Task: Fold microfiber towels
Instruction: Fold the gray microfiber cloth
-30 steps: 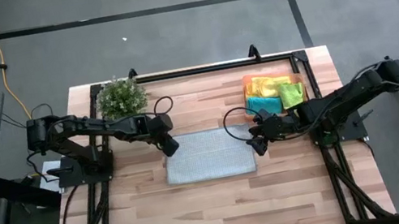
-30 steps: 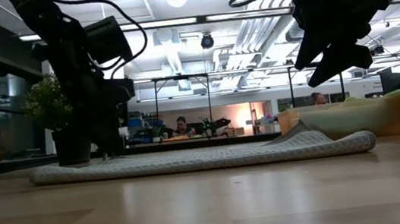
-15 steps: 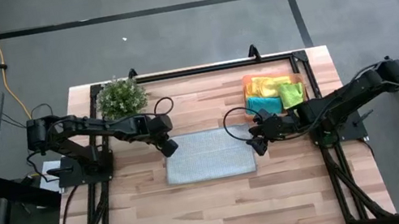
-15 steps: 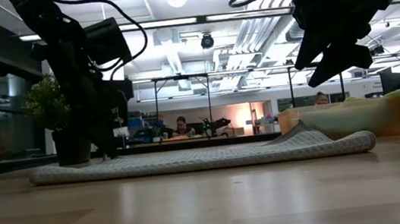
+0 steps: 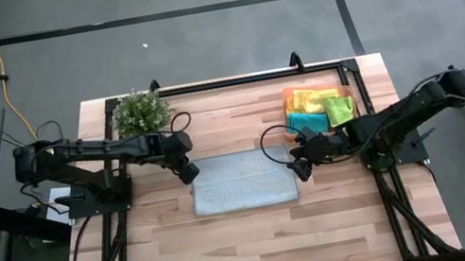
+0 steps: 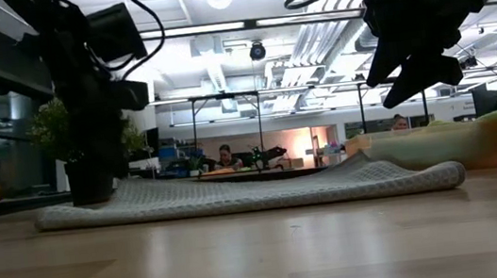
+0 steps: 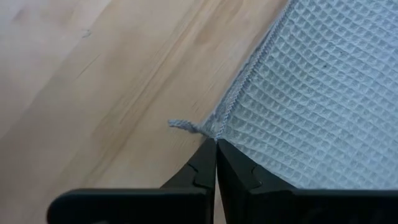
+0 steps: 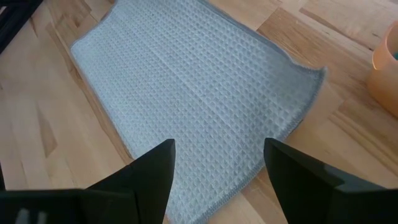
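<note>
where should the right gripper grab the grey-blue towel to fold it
Probably the far right corner of the grey-blue towel. That corner curls up off the table, so a finger can slip under it. Come down from above on the towel's right side, where the open right gripper hovers. The left gripper is shut on the far left corner.

My work surface is a light wooden plank table (image 5: 252, 242) edged at the back by a black metal frame (image 5: 233, 80), and a small green leafy plant in a dark pot (image 5: 141, 114) stands near its far left corner. A flat orange rectangular tray (image 5: 347, 91) sits near the far right corner. Off the table, a yellow cable (image 5: 0, 75) trails across the grey floor, and people sit at desks (image 6: 225, 157) in the room beyond.
</note>
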Controlling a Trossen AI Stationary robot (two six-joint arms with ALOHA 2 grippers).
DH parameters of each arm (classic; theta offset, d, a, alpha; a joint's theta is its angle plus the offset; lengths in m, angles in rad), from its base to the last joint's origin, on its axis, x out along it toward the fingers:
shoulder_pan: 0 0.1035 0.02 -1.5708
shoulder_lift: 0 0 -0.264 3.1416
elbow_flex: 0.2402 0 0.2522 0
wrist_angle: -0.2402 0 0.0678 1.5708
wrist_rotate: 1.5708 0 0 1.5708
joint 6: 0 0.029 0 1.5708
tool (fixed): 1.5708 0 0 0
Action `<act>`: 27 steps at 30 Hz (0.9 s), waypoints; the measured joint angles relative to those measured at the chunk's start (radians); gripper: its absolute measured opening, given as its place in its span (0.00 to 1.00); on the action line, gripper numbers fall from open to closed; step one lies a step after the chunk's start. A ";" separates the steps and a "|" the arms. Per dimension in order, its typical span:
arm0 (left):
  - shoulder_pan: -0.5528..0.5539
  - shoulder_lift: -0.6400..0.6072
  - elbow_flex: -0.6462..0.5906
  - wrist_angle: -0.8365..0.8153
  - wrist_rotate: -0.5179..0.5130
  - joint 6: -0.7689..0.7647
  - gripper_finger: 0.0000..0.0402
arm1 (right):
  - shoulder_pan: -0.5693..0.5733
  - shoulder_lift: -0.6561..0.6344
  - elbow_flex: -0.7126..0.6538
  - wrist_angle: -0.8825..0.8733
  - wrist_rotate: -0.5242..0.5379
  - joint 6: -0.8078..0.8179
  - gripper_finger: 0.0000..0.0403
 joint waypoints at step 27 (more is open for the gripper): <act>-0.027 -0.136 0.037 -0.010 0.042 0.085 0.38 | 0.000 0.000 0.000 0.110 -0.002 -0.092 0.59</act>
